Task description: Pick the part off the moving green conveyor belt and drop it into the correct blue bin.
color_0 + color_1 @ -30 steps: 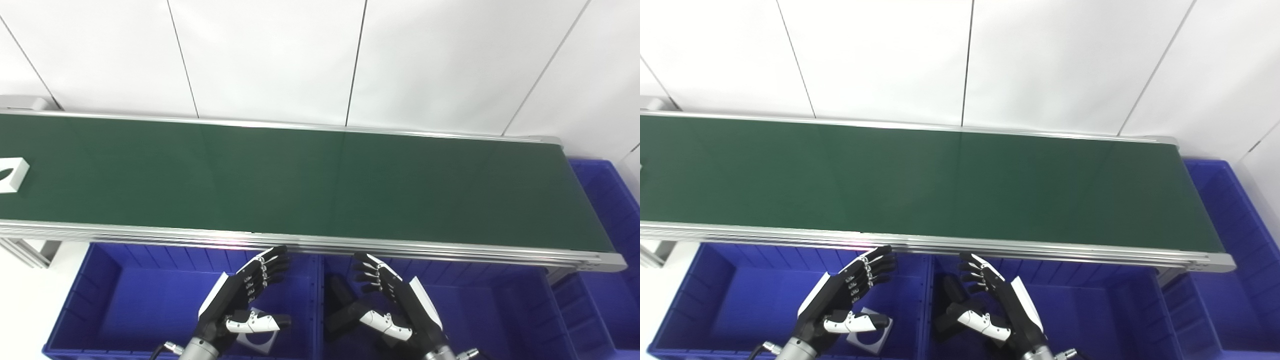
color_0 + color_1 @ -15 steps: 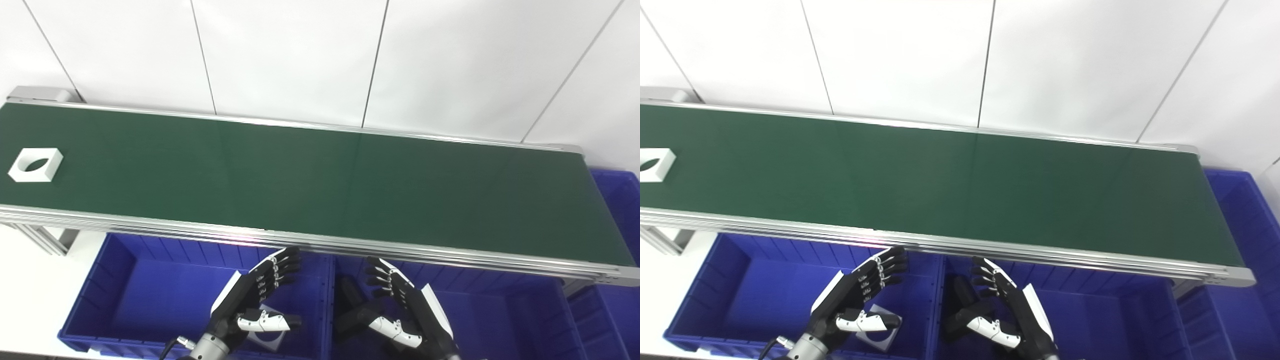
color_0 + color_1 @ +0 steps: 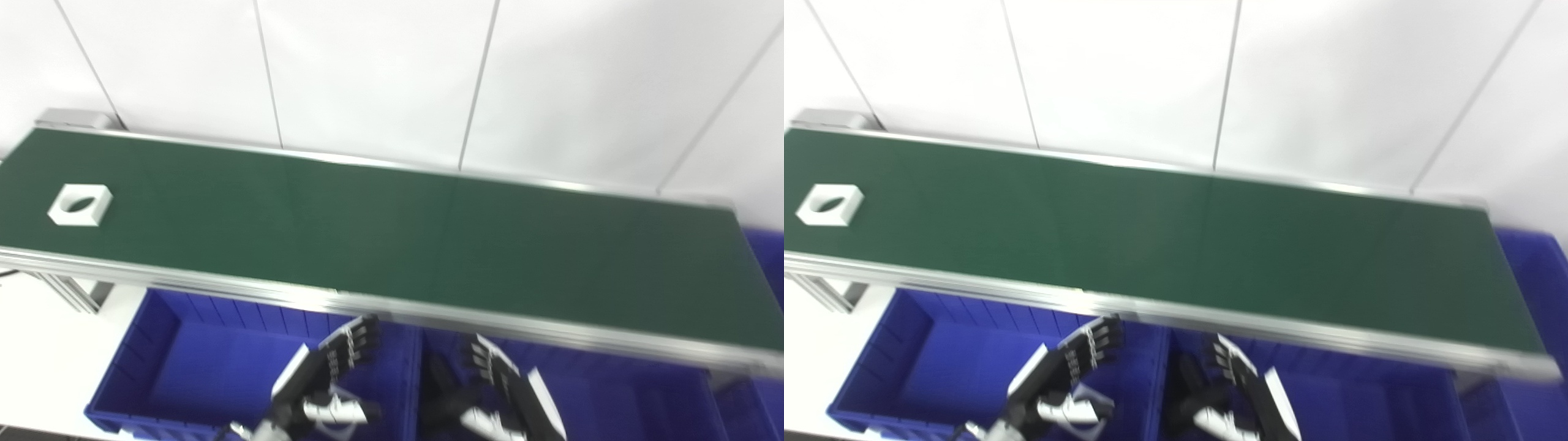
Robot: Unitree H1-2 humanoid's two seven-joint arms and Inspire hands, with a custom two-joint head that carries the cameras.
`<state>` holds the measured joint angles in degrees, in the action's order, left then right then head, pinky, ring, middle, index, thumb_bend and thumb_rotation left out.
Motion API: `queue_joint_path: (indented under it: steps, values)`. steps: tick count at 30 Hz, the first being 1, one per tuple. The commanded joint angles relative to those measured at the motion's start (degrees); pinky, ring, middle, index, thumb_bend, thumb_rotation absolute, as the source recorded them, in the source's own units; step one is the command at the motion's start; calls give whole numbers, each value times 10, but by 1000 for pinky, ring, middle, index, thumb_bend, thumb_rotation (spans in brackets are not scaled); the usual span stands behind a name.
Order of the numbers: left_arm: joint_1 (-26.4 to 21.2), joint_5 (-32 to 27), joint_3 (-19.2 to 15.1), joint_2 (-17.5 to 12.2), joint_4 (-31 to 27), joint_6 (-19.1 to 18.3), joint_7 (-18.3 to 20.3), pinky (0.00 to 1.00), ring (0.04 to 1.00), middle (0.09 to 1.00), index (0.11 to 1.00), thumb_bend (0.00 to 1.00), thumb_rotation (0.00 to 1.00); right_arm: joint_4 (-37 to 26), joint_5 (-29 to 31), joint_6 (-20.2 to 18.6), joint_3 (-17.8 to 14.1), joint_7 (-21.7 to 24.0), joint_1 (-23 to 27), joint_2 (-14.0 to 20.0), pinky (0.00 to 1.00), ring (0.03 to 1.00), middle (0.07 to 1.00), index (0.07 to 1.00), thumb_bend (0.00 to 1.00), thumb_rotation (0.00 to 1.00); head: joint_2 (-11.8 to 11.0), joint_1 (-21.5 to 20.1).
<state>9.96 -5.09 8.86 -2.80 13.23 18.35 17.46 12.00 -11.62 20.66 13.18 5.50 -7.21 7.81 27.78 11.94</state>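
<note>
A white square part with a round hole (image 3: 80, 205) lies on the green conveyor belt (image 3: 392, 233) at its far left end; it also shows in the right eye view (image 3: 830, 205). My left hand (image 3: 324, 380) is open and empty, low over the left blue bin (image 3: 184, 361), near the belt's front rail. My right hand (image 3: 505, 395) is open and empty over the middle blue bin (image 3: 612, 398). Both hands are far to the right of the part.
A white part with a hole lies in the left bin under my left hand (image 3: 1084, 410), mostly hidden. A dark part sits in the middle bin (image 3: 1188, 380). Another blue bin (image 3: 1546, 269) stands past the belt's right end. A white wall is behind.
The camera has turned left and tilted, so the whole picture shifted right and blurred. The part has moved right along the belt. Both hands stay open in the same pose.
</note>
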Motion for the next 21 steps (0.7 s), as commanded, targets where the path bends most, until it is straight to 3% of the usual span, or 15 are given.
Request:
queue_joint_path:
  steps: [1,9,21]
  values:
    - [-12,-1,3,5,-2,24,0,860,872,874,870,1000,237,-3,6,46,-4,-4,8,2,694,781,826,877,632,498,-1,1]
    - [-20,-5,3,8,20,33,2,834,860,865,856,1000,203,25,6,61,-4,-8,18,2,687,776,822,873,595,472,-29,20]
    - [-33,1,0,15,59,60,-4,825,855,856,835,1000,200,51,25,62,2,-11,28,6,687,778,820,874,638,486,-70,55]
